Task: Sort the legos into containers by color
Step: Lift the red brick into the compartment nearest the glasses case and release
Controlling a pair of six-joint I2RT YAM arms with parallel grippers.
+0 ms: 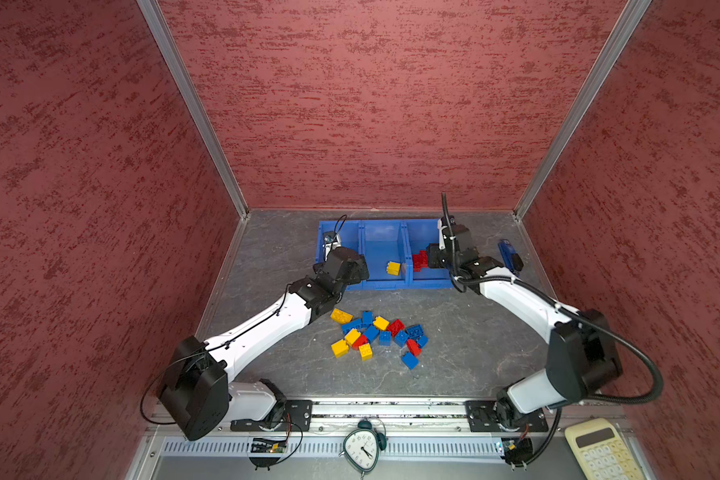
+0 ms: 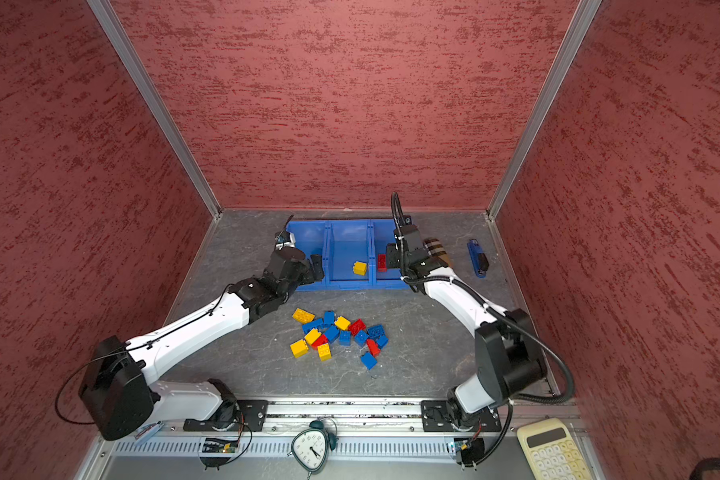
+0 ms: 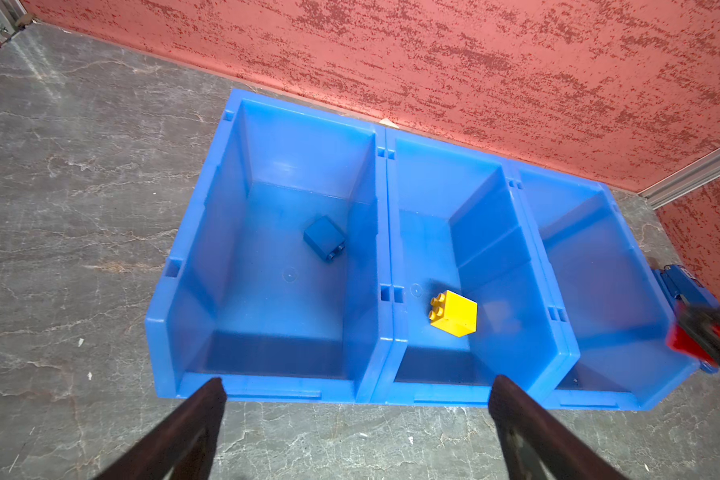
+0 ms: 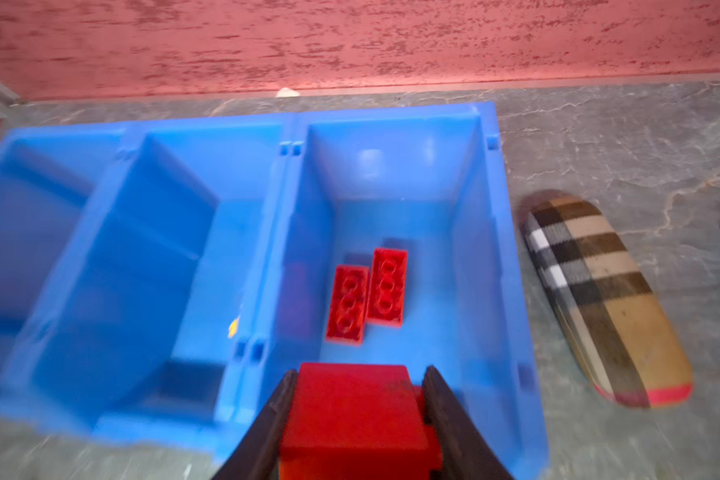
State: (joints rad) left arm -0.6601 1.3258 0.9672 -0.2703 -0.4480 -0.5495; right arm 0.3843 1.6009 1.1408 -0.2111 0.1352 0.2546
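R gripper (image 4: 358,372) clamped on red brick (image 4: 350,415), over bins' (image 4: 474,270) right compartment w/ two reds (image 4: 348,303) inside. L gripper (image 3: 358,381) wide open, empty, at bins' left front. Pile (image 1: 375,336) loose in front of bins.

White-shelled arms (image 1: 267,328), black joints, ribbed black hose (image 1: 628,400) on the right arm (image 1: 516,299), fingers (image 3: 184,432) seemingly dark brown

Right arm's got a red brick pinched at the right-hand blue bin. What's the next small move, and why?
Probably just open the right gripper. The chunky red plastic brick in its jaws appears to hang over the near end of the right-hand blue plastic bin; two red studded bricks already lie inside, so the colour matches.
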